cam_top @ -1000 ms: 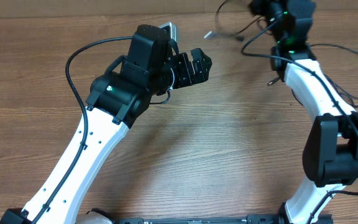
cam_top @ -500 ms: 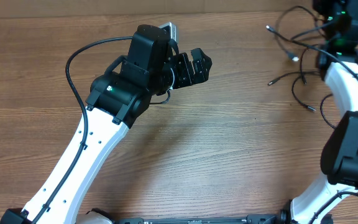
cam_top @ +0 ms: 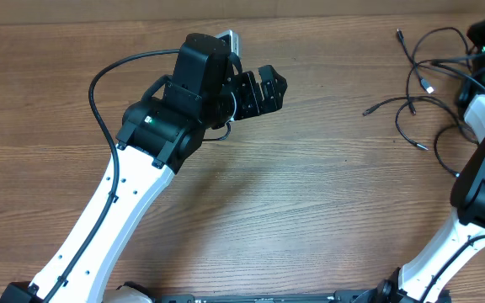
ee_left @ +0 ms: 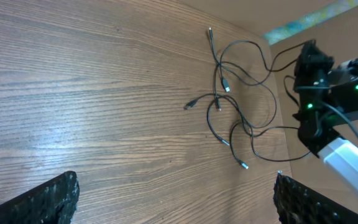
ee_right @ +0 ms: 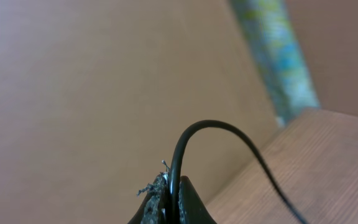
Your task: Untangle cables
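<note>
I was two arms at a wooden table, seen from above and from each wrist. My left gripper hung over the table left of the middle, its jaws spread wide with nothing between them. My right gripper was at the far right edge, jaws pinched tight on a cable that arched up out of the fingertips and dropped away toward the tabletop. The cables lay spread loose on the table's far right side, just beside my right arm and well apart from my left gripper: thin black cords crossing in open loops, small plug ends pointing outward, some silver-tipped. I could not tell which loose cord the pinched one was
</note>
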